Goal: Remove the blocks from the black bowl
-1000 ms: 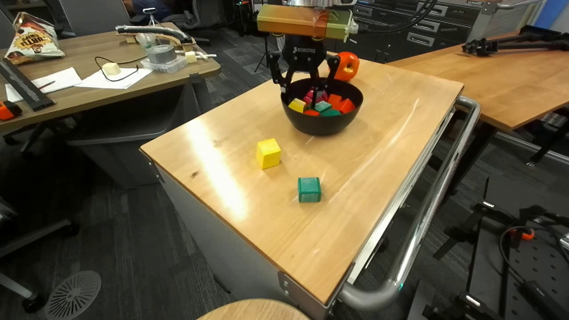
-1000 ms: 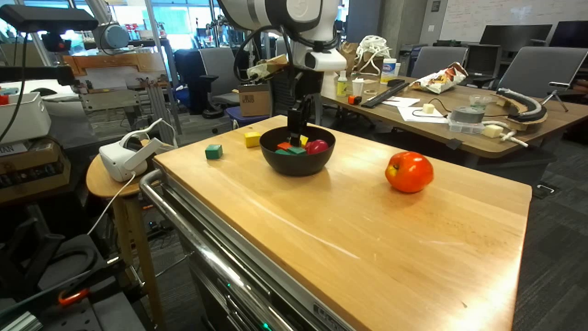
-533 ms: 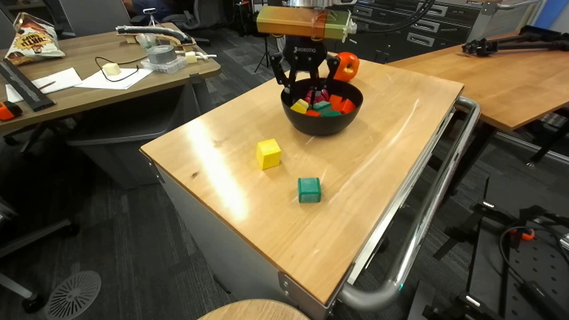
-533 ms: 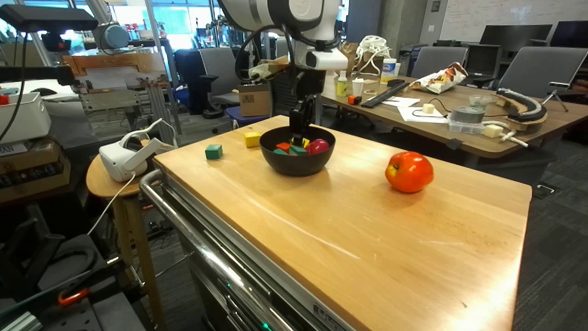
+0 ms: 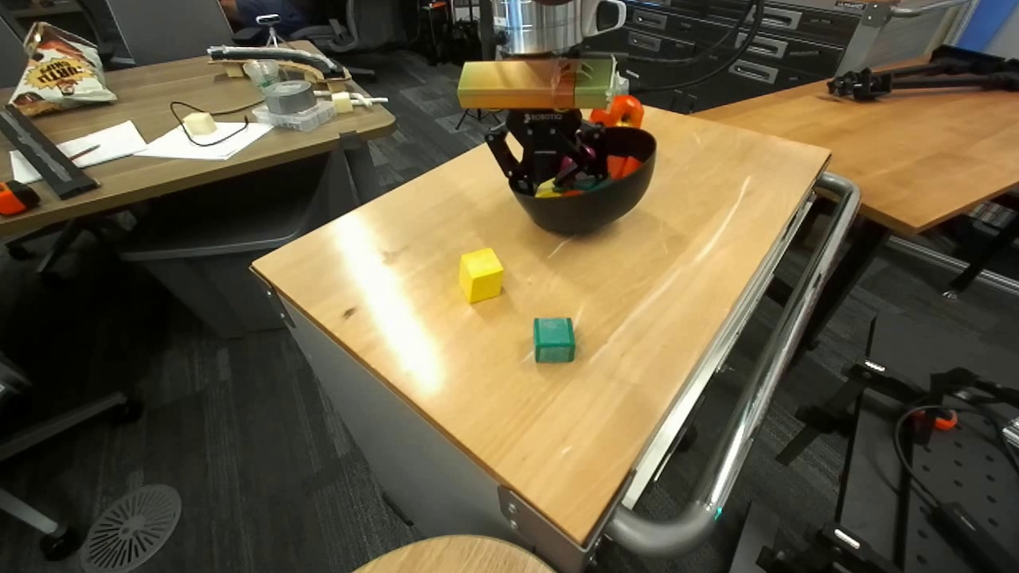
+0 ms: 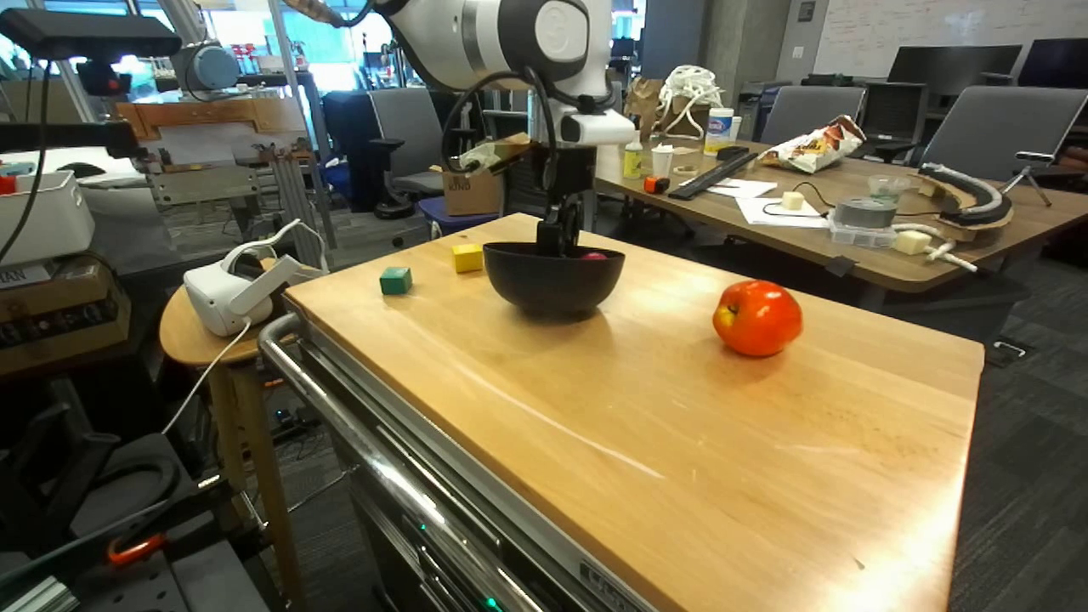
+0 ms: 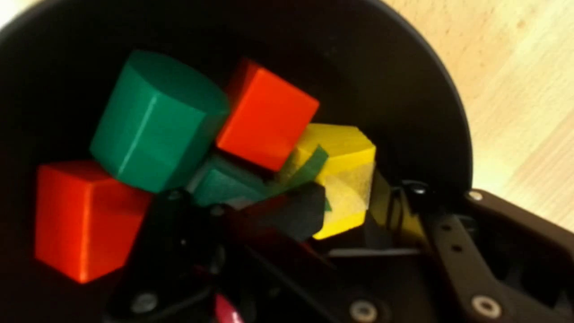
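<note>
Tilted black bowl (image 5: 593, 211): at least 2 red cubes (image 7: 271, 119), 2 green blocks (image 7: 152, 128), 1 yellow block (image 7: 347, 172) partly behind the black gripper (image 7: 350, 204), clamped or not, I cannot tell. Wooden tabletop (image 6: 722, 476): 1 yellow cube (image 5: 481, 275), 1 green cube (image 5: 554, 341), 1 orange-red fruit (image 6: 756, 319).

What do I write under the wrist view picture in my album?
Down in the black bowl: jaws either side of a yellow block, red blocks and green blocks nearby.

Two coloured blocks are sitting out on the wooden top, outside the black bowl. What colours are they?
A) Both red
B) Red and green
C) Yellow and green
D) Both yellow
C: both exterior views show a yellow block and a green block resting on the wooden top, outside the black bowl.
</note>
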{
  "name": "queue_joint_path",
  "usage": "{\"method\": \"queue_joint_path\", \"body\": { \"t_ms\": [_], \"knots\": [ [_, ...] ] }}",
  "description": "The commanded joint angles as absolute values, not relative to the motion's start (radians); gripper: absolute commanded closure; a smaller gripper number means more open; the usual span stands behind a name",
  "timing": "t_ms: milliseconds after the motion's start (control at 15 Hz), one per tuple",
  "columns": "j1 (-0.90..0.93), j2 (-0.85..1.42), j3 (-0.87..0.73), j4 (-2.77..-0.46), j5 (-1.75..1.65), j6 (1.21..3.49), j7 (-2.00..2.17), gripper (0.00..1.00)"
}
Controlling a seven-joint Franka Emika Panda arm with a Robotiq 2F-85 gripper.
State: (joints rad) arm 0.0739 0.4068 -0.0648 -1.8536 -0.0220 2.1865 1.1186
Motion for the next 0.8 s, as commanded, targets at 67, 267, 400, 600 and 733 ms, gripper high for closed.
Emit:
{"method": "queue_joint_path", "body": {
  "t_ms": [67, 267, 400, 600, 733],
  "knots": [
    [0.088, 0.436, -0.082, -1.829, -0.049, 2.176, 1.141, 0.93],
    [0.09, 0.414, -0.091, -1.833, -0.071, 2.178, 1.143, 0.95],
    [0.084, 0.394, -0.09, -1.827, -0.072, 2.157, 1.122, 0.7],
    [0.084, 0.357, -0.092, -1.815, -0.098, 2.102, 1.102, 0.56],
    [0.088, 0.333, -0.092, -1.807, -0.133, 2.072, 1.105, 0.4]
  ]
}}
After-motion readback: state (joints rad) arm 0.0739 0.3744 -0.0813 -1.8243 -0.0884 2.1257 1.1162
